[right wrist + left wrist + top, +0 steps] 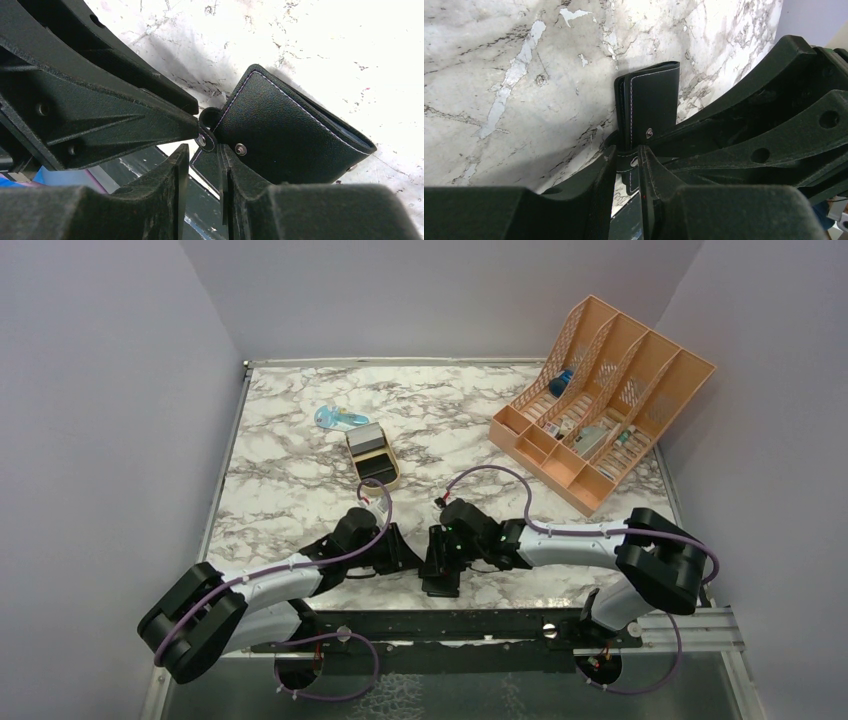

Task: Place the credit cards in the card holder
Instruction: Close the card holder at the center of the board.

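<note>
The card holder [651, 105], probably light and floppy, is standing on the arms' side of the gold tin [384, 485]. The left gripper [626, 170], nearly closed, is at its snap flap, not yet pinching it. The right gripper [202, 170] is straddling the same flap, and I cannot tell if it grips. The stiffer stitched edge seems the better hold.

Card holder [651, 107]: black, grained leather-like skin, low sheen. Pale thread stitching along the edges, shiny metal snap studs.
Left gripper [626, 162], right gripper [202, 165]: matt black plastic, finely pebbled.
Table [514, 75]: marble-pattern top, smooth, faint gloss.
Organiser [600, 345]: peach plastic, matt, lattice walls.
</note>
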Motion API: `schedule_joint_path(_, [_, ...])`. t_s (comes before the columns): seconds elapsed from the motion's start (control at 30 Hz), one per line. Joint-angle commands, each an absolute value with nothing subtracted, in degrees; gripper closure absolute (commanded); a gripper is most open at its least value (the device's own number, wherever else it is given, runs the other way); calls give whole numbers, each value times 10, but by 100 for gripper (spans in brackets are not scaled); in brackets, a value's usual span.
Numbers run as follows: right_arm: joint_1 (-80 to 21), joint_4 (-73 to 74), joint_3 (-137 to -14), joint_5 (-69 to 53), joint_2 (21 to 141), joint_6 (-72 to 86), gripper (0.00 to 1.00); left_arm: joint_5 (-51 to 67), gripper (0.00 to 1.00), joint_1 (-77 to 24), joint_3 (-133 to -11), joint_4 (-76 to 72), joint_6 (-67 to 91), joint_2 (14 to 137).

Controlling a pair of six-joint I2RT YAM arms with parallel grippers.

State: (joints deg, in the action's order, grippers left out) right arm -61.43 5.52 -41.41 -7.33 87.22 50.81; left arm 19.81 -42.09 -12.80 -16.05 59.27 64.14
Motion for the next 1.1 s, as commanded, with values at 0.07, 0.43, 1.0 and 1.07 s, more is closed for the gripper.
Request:
schedule_joint_path(0.07, [-616,53,-423,-61,860,515,67,182,76,-421,-118,-173,594,631])
schedule_joint_path(0.43, [-616,53,-415,-56,843,519,67,179,76,-421,-115,-173,596,630])
schedule_joint_path(1.0, [-616,51,-411,-42,849,521,81,182,77,-421,-119,-174,595,632])
schedule_joint_path(1.07, [-616,50,-412,-43,851,522,81,183,78,-421,-120,-174,595,632])
